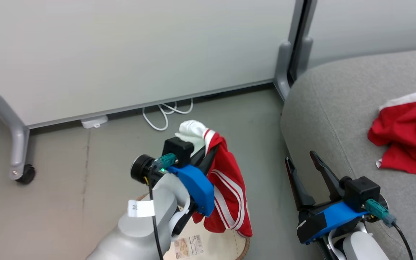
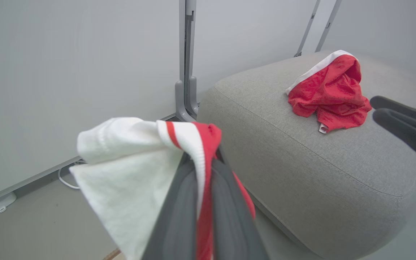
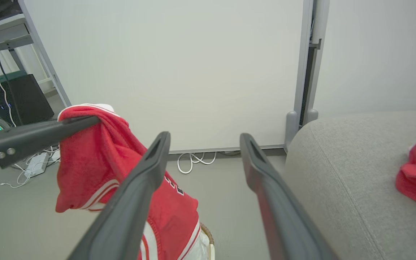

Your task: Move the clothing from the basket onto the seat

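Since the seat (image 1: 323,108) is off to my right, head view has my left gripper (image 1: 207,150) pinched shut on the striped garment (image 1: 229,187), dangling it above the basket (image 1: 243,247) so it clears the rim. My right gripper (image 1: 300,158) sits wide open and empty by the seat edge.

Left wrist view: white trim bunched over the closed fingers (image 2: 179,202), and the other garment (image 2: 329,94) is lying on the seat.

Right wrist view: the left open finger partly hides the hanging garment, basket underneath. Guessing a swing rightward comes next.
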